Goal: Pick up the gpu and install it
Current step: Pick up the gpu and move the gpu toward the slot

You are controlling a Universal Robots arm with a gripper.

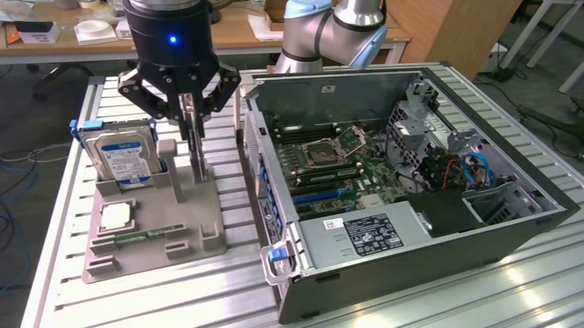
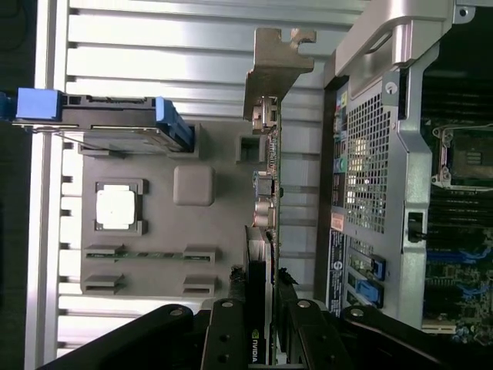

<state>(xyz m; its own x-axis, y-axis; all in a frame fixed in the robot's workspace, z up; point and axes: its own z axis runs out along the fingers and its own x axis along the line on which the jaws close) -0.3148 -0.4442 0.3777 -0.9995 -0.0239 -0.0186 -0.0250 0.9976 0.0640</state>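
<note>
Plainly, the gpu (image 2: 275, 193) hangs on edge above the grey holder (image 2: 154, 231), on the side of the holder nearest the open computer case (image 2: 370, 169). From the wrist view it shows as a thin green line with small components along it. Its long axis seems to run alongside the case's side wall, with the silver end bracket (image 2: 273, 73) at the end far from the fingers and the black cooler block (image 2: 254, 289) at the near end. The gripper (image 2: 263, 304) sits directly above that cooler end with one finger on each face, so the card's flat sides face the pads and its thin edge points up between them. The fingers are drawn in partway and look pressed against the card, which I judge to be a grip. In the exterior view the gpu (image 1: 198, 164) looks lifted clear of the holder rather than seated, with the gripper (image 1: 189, 124) reaching down onto its top edge. On the same holder, well apart from the card, a blue-labelled hard drive (image 1: 123, 157) stands upright, and a square processor chip (image 1: 117, 216) lies flat and a narrow memory stick (image 1: 146, 234) stands on its long edge. To the exterior view's right, just beside the holder, the case lies open with its motherboard (image 1: 338, 171) and blue expansion slots (image 1: 315, 196) exposed. All of this but the card rests on the slatted aluminium table (image 1: 182, 294).
</note>
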